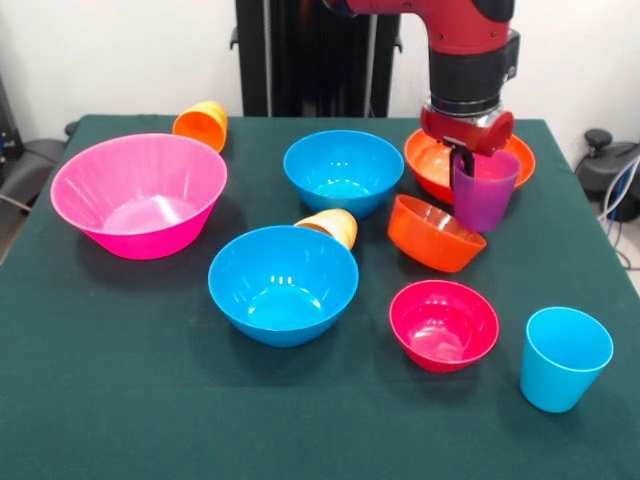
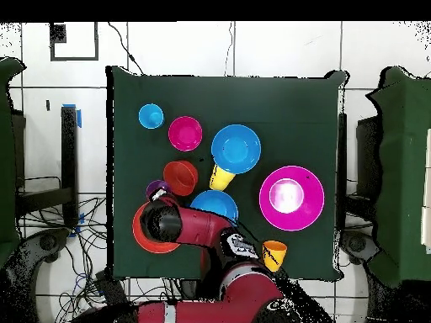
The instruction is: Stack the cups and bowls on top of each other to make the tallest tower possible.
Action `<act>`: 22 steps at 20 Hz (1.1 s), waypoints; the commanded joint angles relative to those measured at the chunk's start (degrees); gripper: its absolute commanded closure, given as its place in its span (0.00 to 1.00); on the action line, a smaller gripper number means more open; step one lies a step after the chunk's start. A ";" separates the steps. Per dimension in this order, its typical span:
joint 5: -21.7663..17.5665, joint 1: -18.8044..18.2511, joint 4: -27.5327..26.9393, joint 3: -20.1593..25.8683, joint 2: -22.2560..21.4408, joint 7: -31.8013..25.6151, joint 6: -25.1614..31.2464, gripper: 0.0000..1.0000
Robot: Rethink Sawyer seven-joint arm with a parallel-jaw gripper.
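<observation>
Fingers (image 1: 466, 160) gripping purple cup's (image 1: 484, 192) rim, small orange bowl (image 1: 435, 233) touching below, orange-red bowl (image 1: 428, 160) behind

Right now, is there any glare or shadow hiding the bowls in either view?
Front view: soft highlights sit inside the two blue bowls and the small magenta bowl, hiding nothing; shadows on the cloth are faint. Overhead view: the large pink bowl has a bright washed-out centre, and the arm covers much of the wide orange-red bowl.

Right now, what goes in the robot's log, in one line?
gripper: shut on purple cup | cup: lifted beside small orange bowl | stack: none yet
</observation>
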 commanded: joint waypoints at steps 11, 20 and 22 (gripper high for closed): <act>-15.53 7.53 -21.07 -15.00 -3.24 -9.30 28.71 1.00; -17.15 2.04 -22.03 -6.68 -2.78 -4.83 25.25 1.00; -14.70 0.28 -20.30 -3.91 -2.01 -3.03 23.89 1.00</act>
